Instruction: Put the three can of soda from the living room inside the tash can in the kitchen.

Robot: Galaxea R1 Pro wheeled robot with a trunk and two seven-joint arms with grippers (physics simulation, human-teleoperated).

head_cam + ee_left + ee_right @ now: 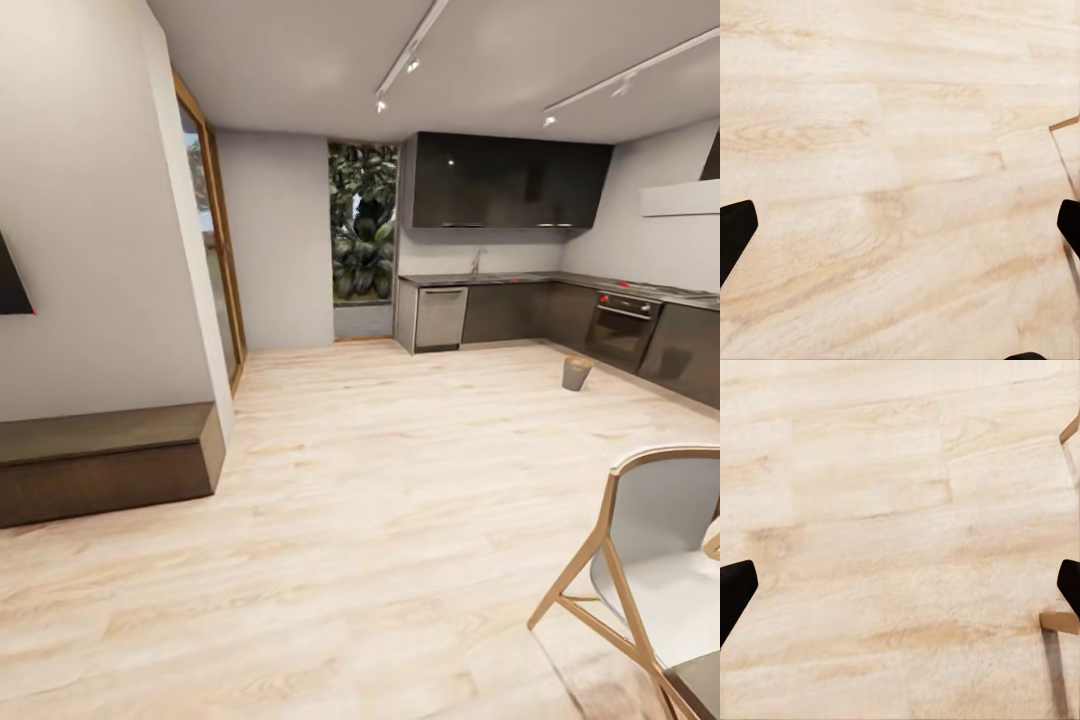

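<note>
The fingers [736, 232] of the left gripper and the fingers [736, 589] of the right gripper are spread wide, empty, over pale wood floor [380, 480], while the tash can [576, 373] stands far off in the kitchen [520, 290].

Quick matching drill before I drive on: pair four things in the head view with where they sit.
Things:
1. round grey tapered trash can
2. steel-fronted oven
3. wood-framed white chair
4. low dark wooden bench

Places:
A. near right, closest to the camera
B. against the white wall on the left
C. on the floor in front of the dark kitchen cabinets
D. built into the right-hand cabinet run

Pairs: 1-C, 2-D, 3-A, 4-B
</note>
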